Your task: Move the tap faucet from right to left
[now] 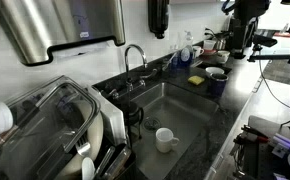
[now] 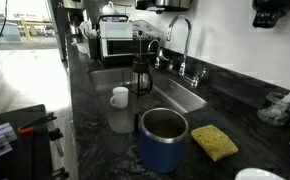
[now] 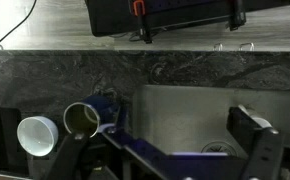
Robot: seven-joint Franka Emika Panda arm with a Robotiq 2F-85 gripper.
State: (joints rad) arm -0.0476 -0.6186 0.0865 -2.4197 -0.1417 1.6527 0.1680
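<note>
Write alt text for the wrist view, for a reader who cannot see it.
Looking down past the open gripper at a dark stone counter with a steel sink set into it. A blue mug and a white cup stand side by side beside the sink; a black device with a red part lies along the top edge.

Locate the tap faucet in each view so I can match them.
Exterior view: tap faucet upper centre, behind the sink.
Exterior view: tap faucet right of centre, top, behind the sink.
Wrist view: not in it.
Shared landmark: the sink, right of centre in the wrist view.
</note>
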